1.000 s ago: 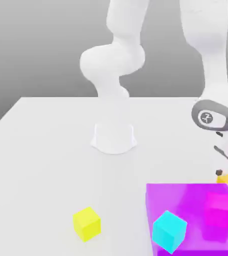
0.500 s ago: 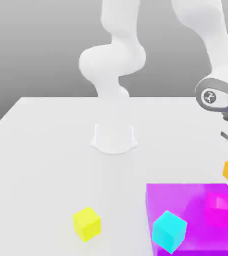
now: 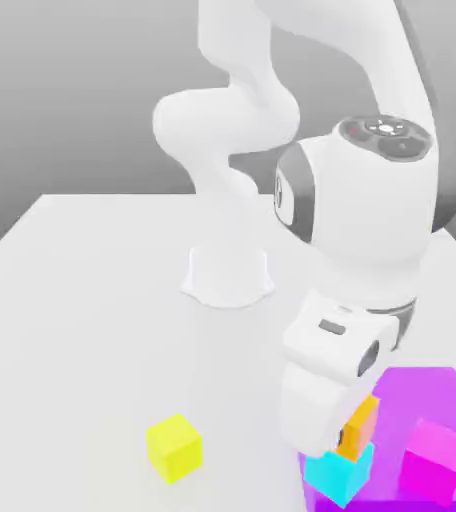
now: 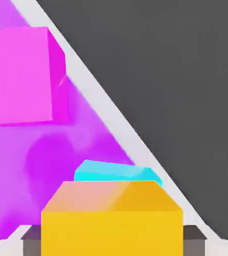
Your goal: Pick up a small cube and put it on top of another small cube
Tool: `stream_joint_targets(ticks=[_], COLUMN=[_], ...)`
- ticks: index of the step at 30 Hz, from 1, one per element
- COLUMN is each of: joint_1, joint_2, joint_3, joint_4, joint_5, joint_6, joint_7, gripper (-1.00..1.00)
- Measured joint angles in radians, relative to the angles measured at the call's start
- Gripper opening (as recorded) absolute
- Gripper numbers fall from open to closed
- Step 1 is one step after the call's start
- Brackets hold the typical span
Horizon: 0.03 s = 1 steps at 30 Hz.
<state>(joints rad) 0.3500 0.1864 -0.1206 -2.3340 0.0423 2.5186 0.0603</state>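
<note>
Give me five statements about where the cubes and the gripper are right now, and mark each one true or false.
1. The gripper holds the orange cube. True.
2. The orange cube is directly above the yellow cube. False: it is above the cyan cube; the yellow cube sits apart, toward the exterior view's left.
3. The pink cube rests on the purple block. True.
4. The cyan cube is stacked on the pink cube. False: they sit apart, the cyan cube at the purple block's edge.
5. The yellow cube lies on the purple block. False: it stands on the white table.
</note>
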Motion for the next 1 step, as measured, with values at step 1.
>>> stream_joint_targets(ticks=[1], joint_1=[0.0], joint_2=[0.0], joint_3=[0.0], joint_4=[0.0], joint_5=[0.0], joint_6=[0.0], joint_7=[0.0], gripper=[1.0])
